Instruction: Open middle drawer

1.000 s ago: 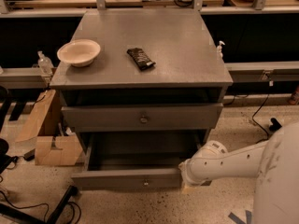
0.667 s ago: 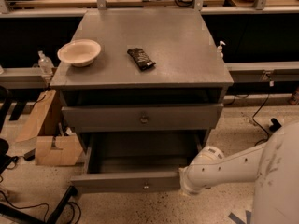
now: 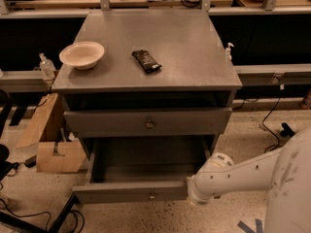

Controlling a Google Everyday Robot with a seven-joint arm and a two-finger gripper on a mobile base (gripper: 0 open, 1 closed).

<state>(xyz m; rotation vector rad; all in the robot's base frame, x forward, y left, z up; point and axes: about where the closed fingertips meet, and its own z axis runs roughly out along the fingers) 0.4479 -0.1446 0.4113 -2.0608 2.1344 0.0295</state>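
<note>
The middle drawer (image 3: 126,192) stands pulled out; the pincer (image 3: 191,194) sits at its front's right end, and I cannot tell its state.

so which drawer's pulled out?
The middle drawer: pulled far out, interior showing, gripper at its right end in view. The upper drawer sits further back.

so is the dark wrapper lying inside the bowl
No, the dark wrapper lies on the cabinet top beside the bowl, apart from it; the pincer is at the lower pulled-out drawer's right end.
</note>
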